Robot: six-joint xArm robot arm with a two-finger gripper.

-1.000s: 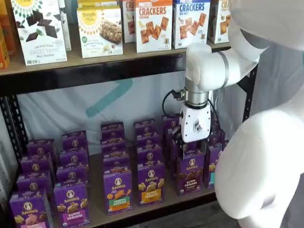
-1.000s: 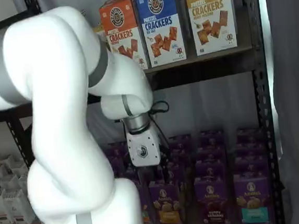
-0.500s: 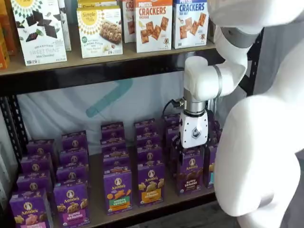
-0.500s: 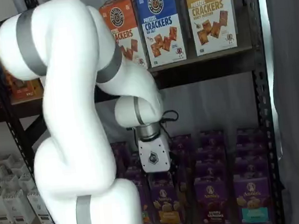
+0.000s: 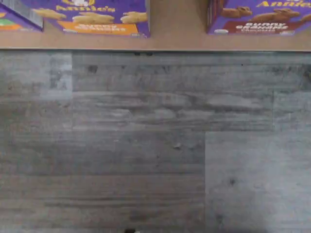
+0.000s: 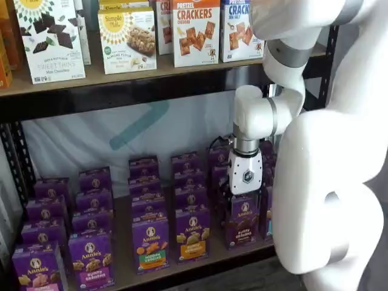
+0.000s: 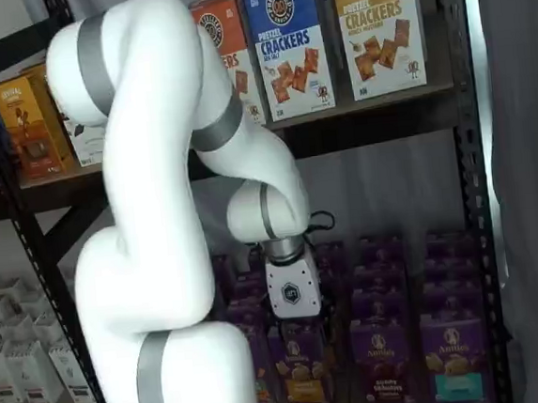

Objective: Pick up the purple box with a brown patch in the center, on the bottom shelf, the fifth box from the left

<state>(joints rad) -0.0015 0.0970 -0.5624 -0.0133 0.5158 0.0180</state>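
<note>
The purple box (image 6: 243, 221), with brown cookies pictured on its front, stands upright in the front row of the bottom shelf (image 6: 123, 267). It also shows in a shelf view as the purple box (image 7: 382, 361) and in the wrist view as the purple box (image 5: 257, 17) on the tan bottom shelf (image 5: 179, 30). My gripper (image 6: 245, 199) points straight down in front of the shelf, short of that box. Its black fingers (image 6: 228, 189) stand apart, one to each side, so it is open and holds nothing. The gripper (image 7: 296, 322) partly hides the boxes behind it.
Beside the target stand an orange-band carton (image 6: 193, 234) and a teal-band carton (image 7: 453, 363). More purple cartons fill the rows behind. Cracker boxes (image 6: 196, 31) line the upper board (image 6: 121, 76). A black rack post (image 7: 476, 193) rises at the right. Grey plank floor (image 5: 155, 145) lies below the shelf edge.
The arm has swung in and the gripper has come down, from well above the front-row cartons to a spot in front of the shelf, short of the brown-patch box. Its fingers stayed apart.
</note>
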